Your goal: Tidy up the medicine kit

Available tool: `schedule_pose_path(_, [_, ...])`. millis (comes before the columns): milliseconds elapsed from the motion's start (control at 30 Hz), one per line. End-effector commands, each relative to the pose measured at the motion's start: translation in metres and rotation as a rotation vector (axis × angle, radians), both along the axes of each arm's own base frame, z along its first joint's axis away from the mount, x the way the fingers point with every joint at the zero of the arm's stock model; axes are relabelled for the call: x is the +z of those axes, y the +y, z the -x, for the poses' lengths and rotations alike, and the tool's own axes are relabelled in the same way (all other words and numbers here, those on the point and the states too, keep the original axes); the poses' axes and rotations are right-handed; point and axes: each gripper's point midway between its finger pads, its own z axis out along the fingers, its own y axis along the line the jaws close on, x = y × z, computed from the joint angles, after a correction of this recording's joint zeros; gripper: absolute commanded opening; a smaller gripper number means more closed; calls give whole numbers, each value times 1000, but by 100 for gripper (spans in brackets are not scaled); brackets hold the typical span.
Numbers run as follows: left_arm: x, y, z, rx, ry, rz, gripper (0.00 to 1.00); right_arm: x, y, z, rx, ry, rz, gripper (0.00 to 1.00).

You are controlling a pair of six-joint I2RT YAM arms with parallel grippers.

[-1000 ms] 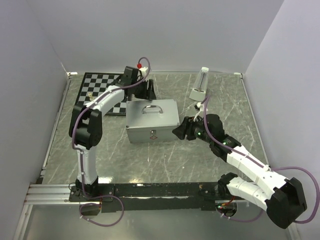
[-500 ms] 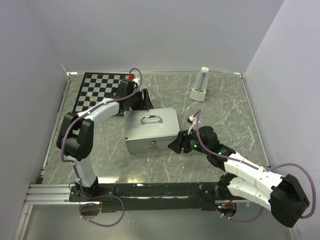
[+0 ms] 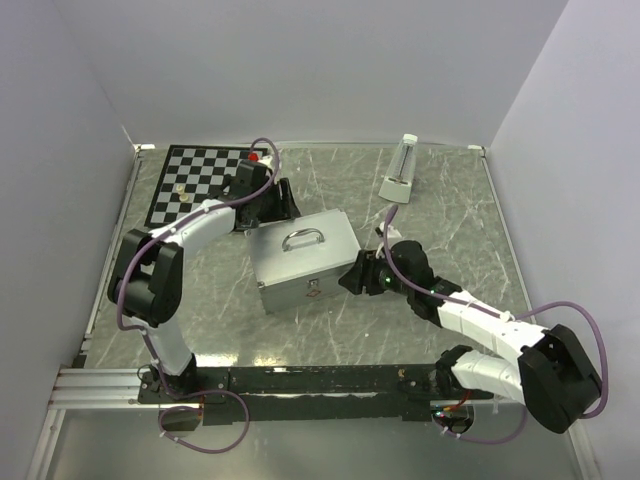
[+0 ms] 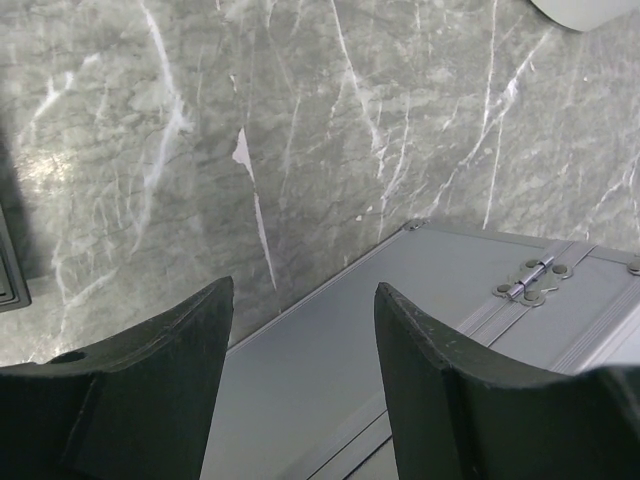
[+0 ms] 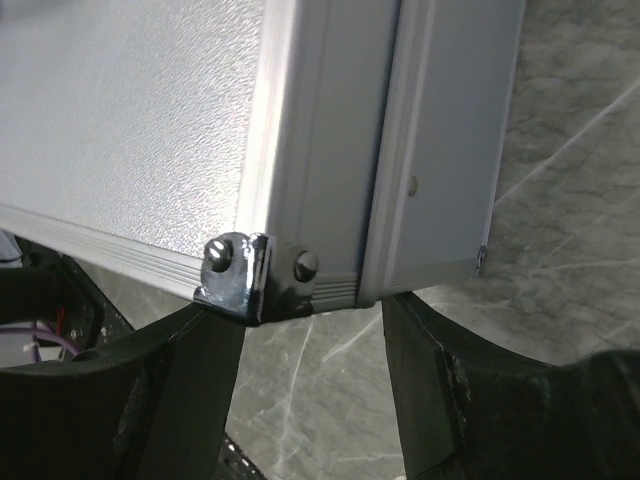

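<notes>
**Medicine kit being swung round at the middle of the desk**

The boxy silver aluminium medicine kit [image 3: 305, 262], lid shut, is being turned on the grey marbled desk [image 3: 450, 200]. Compared with a second ago, it is being found slightly nearer the arm bases, with its right end swung away from them. It is being kept upright at the desk's middle, its metal handle [image 3: 303, 238] on top.

Its long axis is now being run from near-left to far-right. The latched front [image 3: 313, 290] is being pointed toward the near edge (slanted a little to the right).

The left pincer [image 4: 300, 290] is being held wide over the kit's hinged rear edge, with nothing gripped. The right pincer [image 5: 310, 305] is also being held wide, with the kit's right-end corner bracketed by its fingers; whether they are clamping cannot be told.

The turn is judged to be bringing the latch within reach, and opening is not yet being attempted.
</notes>
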Motion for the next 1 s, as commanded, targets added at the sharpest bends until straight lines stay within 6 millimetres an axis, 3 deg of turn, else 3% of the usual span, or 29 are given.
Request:
schedule_pose_path(0, [11, 1, 12, -7, 10, -15, 63, 46, -2, -33, -37, -176, -84, 63])
schedule_pose_path(200, [37, 14, 8, 69, -70, -9, 65, 57, 20, -5, 154, -252, -182, 61])
schedule_pose_path(300, [62, 24, 2, 131, -132, -6, 70, 61, 27, 12, 216, -340, -271, 66])
schedule_pose_path(433, [106, 33, 6, 188, -230, 37, 75, 56, 31, 19, 276, -319, -250, 72])
schedule_pose_path(467, [114, 40, 6, 224, -255, 34, 75, 57, 32, 20, 278, -320, -259, 74])
schedule_pose_path(500, [122, 43, 8, 235, -271, 46, 75, 56, 32, 19, 277, -321, -268, 100])
schedule_pose_path(567, [130, 45, 16, 241, -283, 66, 75, 54, 35, 18, 272, -313, -292, 100])
schedule_pose_path(667, [132, 46, 32, 234, -275, 99, 73, 48, 40, 16, 272, -287, -317, 100])
schedule_pose_path(967, [86, 51, 77, 196, -176, 77, 68, 34, 63, 24, 342, -243, -360, 100])
